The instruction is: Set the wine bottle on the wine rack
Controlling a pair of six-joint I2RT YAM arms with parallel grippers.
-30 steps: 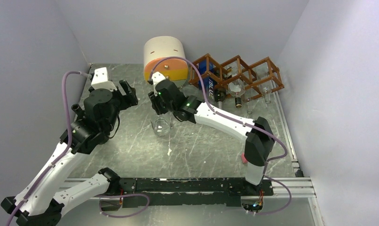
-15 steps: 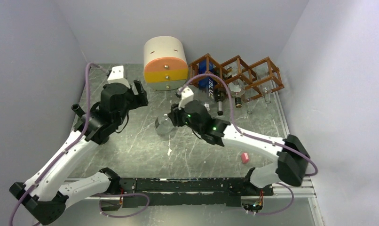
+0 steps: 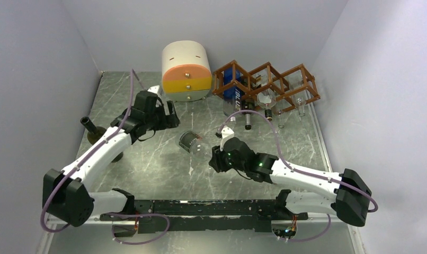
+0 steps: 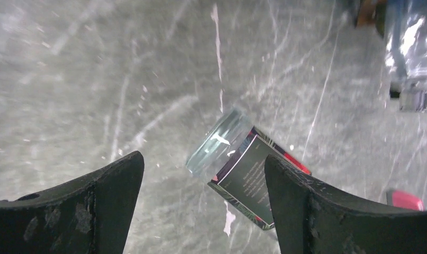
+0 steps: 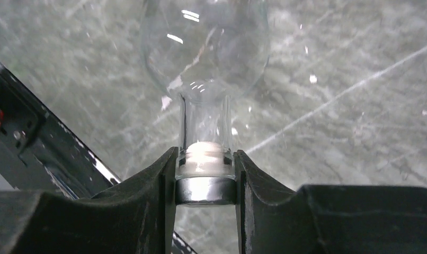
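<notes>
Site: robotics laboratory test cell. Evidence: plain pale grey panel walls on three sides; grey marble-patterned counter; white-and-black jointed left arm and matching right arm, trailing purple cables, bolted to a black mounting bar.

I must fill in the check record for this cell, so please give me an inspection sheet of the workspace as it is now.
Surface: grey marbled table, pale streaks.
Job's things: clear wine bottle, dark label, not yet in the wine rack; rack holds a blue bottle and clear bottles.
Clutter: cream-and-orange cabinet; dark bottle at far left.
Grippers: right gripper shut on the wine bottle's capped neck; left gripper open above its base.
Cables: purple cables loop along both arms.
Surroundings: plain pale walls; nothing else seen.
</notes>
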